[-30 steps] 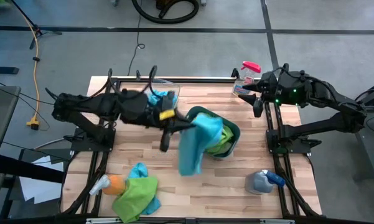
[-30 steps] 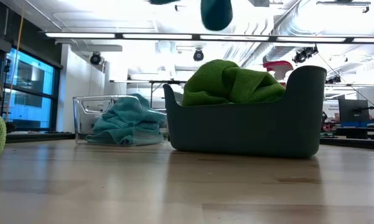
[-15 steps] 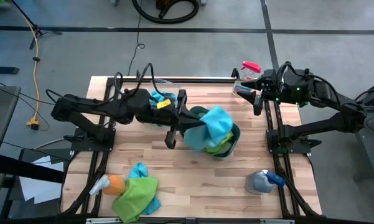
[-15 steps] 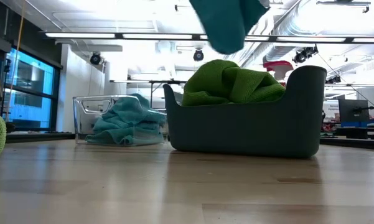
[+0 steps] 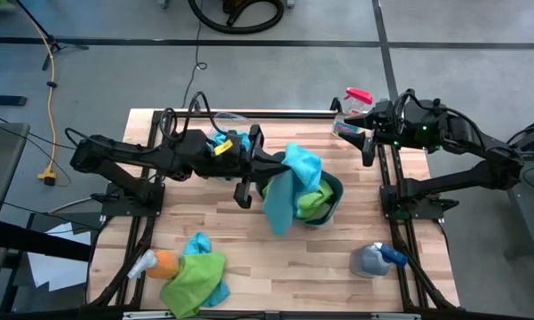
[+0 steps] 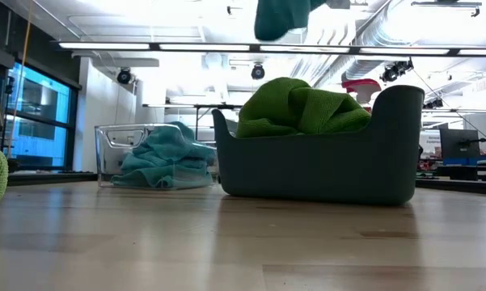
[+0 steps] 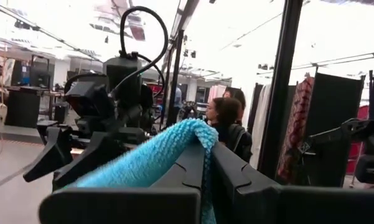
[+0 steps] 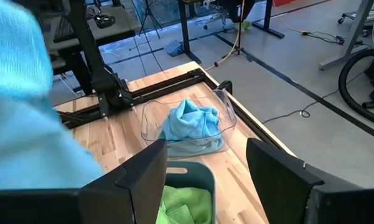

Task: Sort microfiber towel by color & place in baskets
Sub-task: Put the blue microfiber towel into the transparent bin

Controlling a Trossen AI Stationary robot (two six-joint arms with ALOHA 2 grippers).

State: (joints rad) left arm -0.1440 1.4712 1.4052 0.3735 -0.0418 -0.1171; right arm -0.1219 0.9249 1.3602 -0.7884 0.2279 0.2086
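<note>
My left gripper (image 5: 271, 167) is shut on a turquoise microfiber towel (image 5: 289, 188), high above the left rim of the dark teal-grey basket (image 5: 330, 206). That basket holds lime green towels (image 6: 299, 105). The towel's lower end (image 6: 279, 14) shows at the top of the low view. The clear basket (image 5: 235, 124) stands at the far edge with turquoise towels (image 8: 190, 123) inside. A green towel (image 5: 195, 276) and a turquoise one (image 5: 195, 244) lie in a heap near the left corner. My right gripper (image 8: 205, 180) waits open by the far right corner (image 5: 366, 142). My left gripper pinches the turquoise towel between its two fingers at an upper fold (image 7: 177, 146), which bulges out over the fingertips. The fingers reach level from the table's left. The towel is lifted clear and hangs slack below them; its lower end stays above the dark basket's rim.
A pink-topped spray bottle (image 5: 355, 102) stands at the far right corner by my right gripper. A blue spray bottle (image 5: 378, 258) lies near the right edge. An orange bottle (image 5: 155, 264) with a white top lies against the near-left towel heap. The black metal frame (image 5: 395, 191) runs along the table's sides.
My left gripper has moved a little toward the table's right, over the dark basket's left rim, and has turned about its wrist. The held towel first hung long, then swung up and bunched over the basket. It now hangs down again, with its lower end higher.
</note>
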